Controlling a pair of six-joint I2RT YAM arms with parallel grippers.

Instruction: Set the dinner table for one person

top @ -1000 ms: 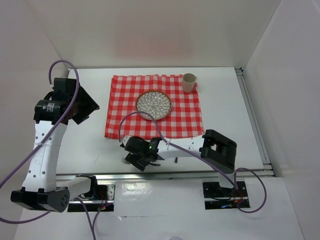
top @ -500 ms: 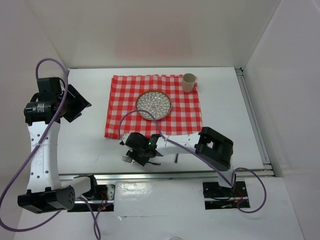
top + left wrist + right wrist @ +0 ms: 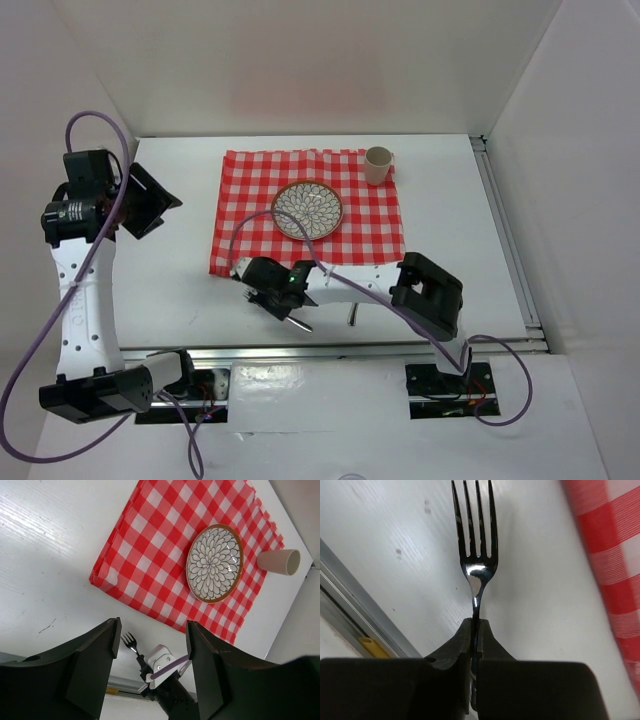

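Pinching a fork (image 3: 475, 570) at its neck, the right gripper (image 3: 475, 626) has both fingers clamped tight on the metal, tines pointing straight out from the tips. Can't tell if the tines touch the surface. The fork sits over bare white dinner table (image 3: 530, 605), just beside the near left corner of the red-and-white checked cloth (image 3: 615, 555), with a metal rail (image 3: 350, 595) along the table's near edge on the other side. From above, the right gripper (image 3: 258, 290) is low, near the front of the table (image 3: 450, 220), its arm reaching across leftward from its base. The cloth (image 3: 250, 200) lies flat in the middle of the table. A round patterned plate (image 3: 307, 210) with a brown rim rests on the cloth, roughly centred. A beige cup (image 3: 378, 164) stands at the cloth's far right corner. A thin dark piece (image 3: 352, 315) lies on the table near the front edge, too small to name. The left gripper (image 3: 150, 200) is raised over the table's left side, well apart from the cloth, jaws spread wide and holding nothing. Its wrist view looks down between its fingers (image 3: 100, 650) at the cloth (image 3: 150, 555), plate (image 3: 215, 562), cup (image 3: 279, 561) and fork (image 3: 129, 641).
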